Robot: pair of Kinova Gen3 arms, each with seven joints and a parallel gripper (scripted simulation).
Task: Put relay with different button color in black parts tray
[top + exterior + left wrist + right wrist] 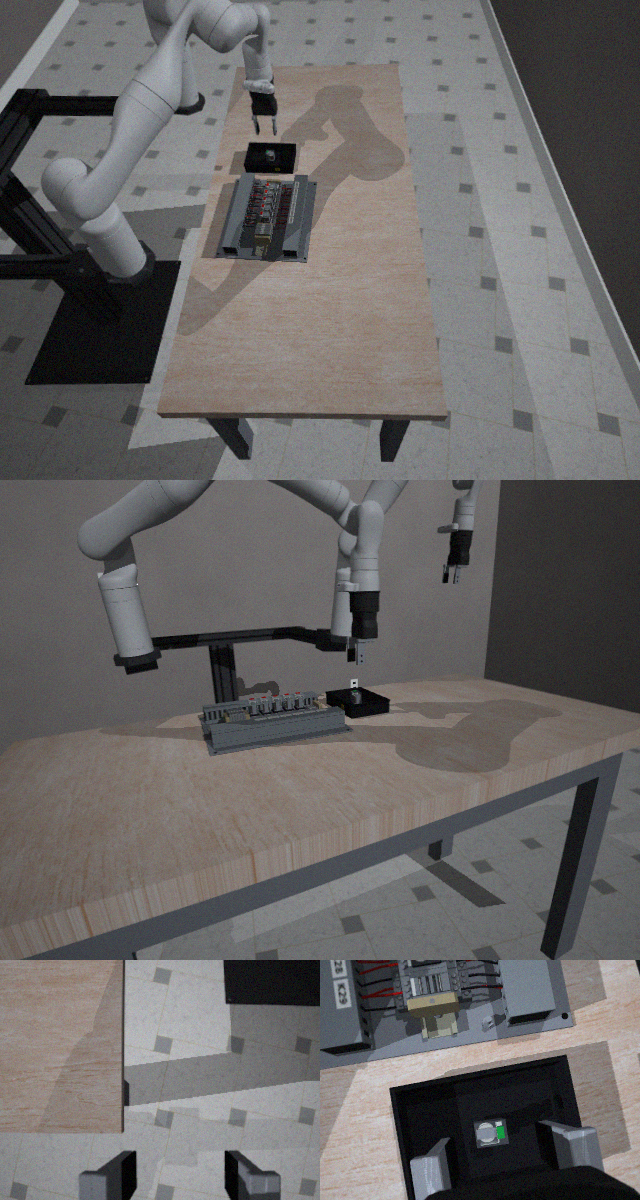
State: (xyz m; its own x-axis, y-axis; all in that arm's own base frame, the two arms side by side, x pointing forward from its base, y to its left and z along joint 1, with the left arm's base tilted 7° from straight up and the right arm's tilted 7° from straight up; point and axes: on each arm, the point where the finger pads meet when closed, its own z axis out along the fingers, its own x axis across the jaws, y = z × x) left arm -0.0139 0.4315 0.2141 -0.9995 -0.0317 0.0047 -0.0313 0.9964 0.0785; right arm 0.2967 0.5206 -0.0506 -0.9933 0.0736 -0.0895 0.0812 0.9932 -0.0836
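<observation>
The relay with the green button [270,155] [355,695] [485,1133] stands in the black parts tray [258,169] [369,709] [430,1110], near its middle. My right gripper [266,132] [356,660] [497,1147] is open above the tray, clear of the relay. My left gripper [451,581] [180,1169] is open and empty, high up. The relay panel [235,222] [273,733] [470,1037] looks flat on the table. Several red-button relays [265,197] [275,702] stand in a row; they look upright, but their seating is too small to judge closely.
The tray lies beside the panel's end on the wooden table [330,320] [336,784] with a narrow gap between them. Wires [380,995] run between the panel's ducts and sockets. The left wrist view shows the table's corner [60,1050] and a black floor plate [275,982].
</observation>
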